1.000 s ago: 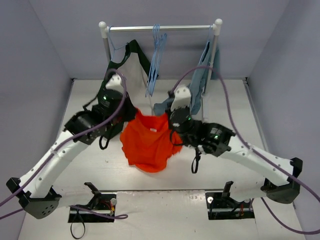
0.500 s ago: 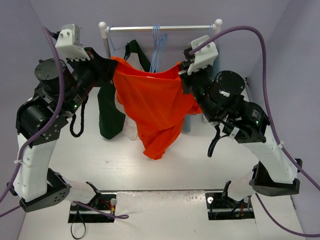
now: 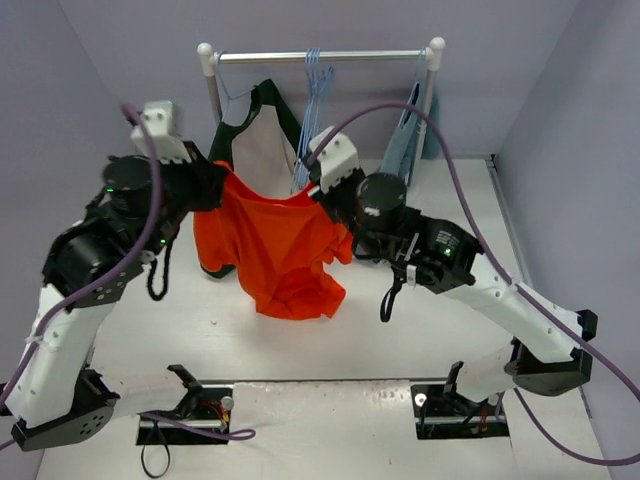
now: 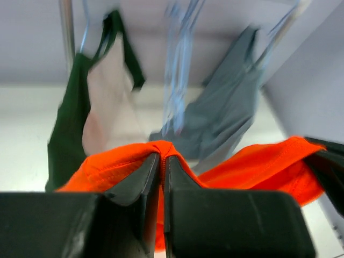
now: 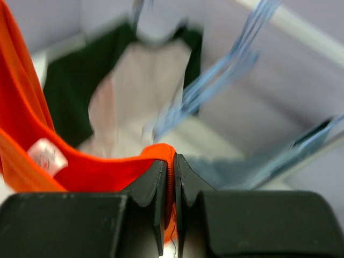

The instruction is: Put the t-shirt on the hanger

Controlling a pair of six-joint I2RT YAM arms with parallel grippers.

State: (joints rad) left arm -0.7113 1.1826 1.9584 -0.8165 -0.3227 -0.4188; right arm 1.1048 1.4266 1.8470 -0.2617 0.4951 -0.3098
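The orange-red t-shirt (image 3: 275, 250) hangs in the air between both arms, its hem resting on the table. My left gripper (image 3: 216, 180) is shut on its left shoulder; the fabric (image 4: 123, 164) bunches over the pinched jaws in the left wrist view. My right gripper (image 3: 318, 190) is shut on the right shoulder, with the fabric (image 5: 97, 166) and its white label showing in the right wrist view. Pale-blue hangers (image 3: 312, 110) hang on the rail behind the shirt; they show blurred in the left wrist view (image 4: 177, 70) and the right wrist view (image 5: 215, 80).
A clothes rail (image 3: 320, 57) on two white posts stands at the back. A dark green-and-white garment (image 3: 255, 135) hangs at its left, a grey-blue garment (image 3: 405, 150) at its right. Purple cables loop over both arms. Grey walls close in left and right.
Both arms have come down and inward from their high, spread pose half a second ago. The shirt has dropped with them and now sags narrower, its hem bunched on the table.
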